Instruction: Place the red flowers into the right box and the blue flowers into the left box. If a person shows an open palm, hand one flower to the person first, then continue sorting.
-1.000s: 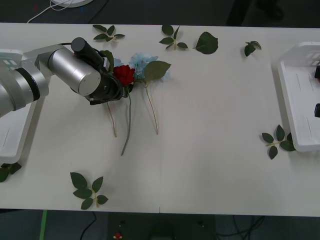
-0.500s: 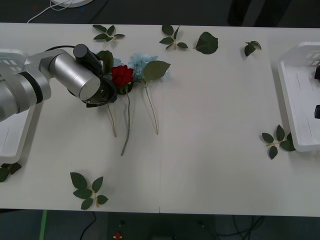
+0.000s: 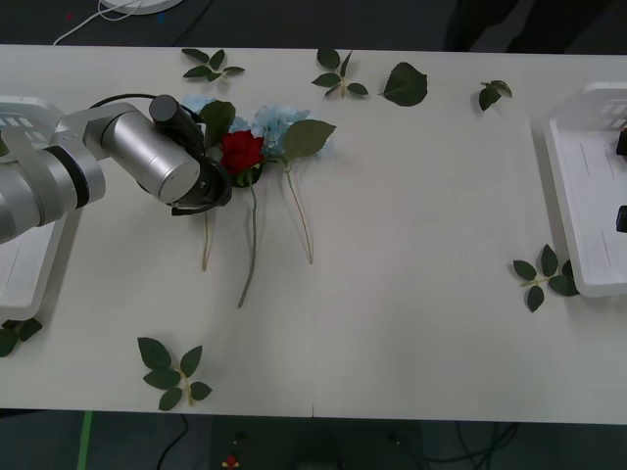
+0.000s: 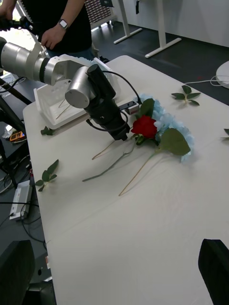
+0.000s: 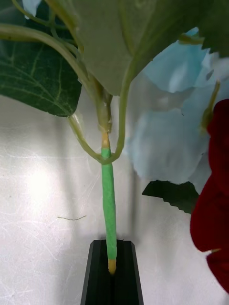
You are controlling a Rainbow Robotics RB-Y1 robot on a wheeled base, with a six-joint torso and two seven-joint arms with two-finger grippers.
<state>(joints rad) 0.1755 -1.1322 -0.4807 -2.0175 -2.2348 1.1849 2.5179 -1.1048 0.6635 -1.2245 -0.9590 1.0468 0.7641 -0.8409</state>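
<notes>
My left gripper [image 3: 210, 189] is shut on the stem [image 5: 109, 200] of a blue flower, just below its leaves; the black fingers [image 5: 98, 276] pinch it. That flower's tan stem [image 3: 205, 245] trails toward the table's front edge. A red rose [image 3: 242, 149] lies right beside the gripper, its green stem [image 3: 251, 245] on the table. Another blue flower [image 3: 281, 122] lies just right of the rose. The left box [image 3: 29, 269] is at the table's left edge and the right box [image 3: 568, 196] at the right edge. My right gripper [image 4: 117, 243] hangs open over the right box.
Loose green leaf sprigs lie scattered: near the far edge [image 3: 213, 65] [image 3: 338, 76] [image 3: 405, 85] [image 3: 493, 93], beside the right box [image 3: 544, 276], near the front edge [image 3: 171, 372] and by the left box [image 3: 15, 335]. The table's middle and right are bare white surface.
The left gripper has shifted slightly toward the front edge. The held blue flower's stem has swung, its lower end moving left, from slanting to pointing straight at the front edge.
</notes>
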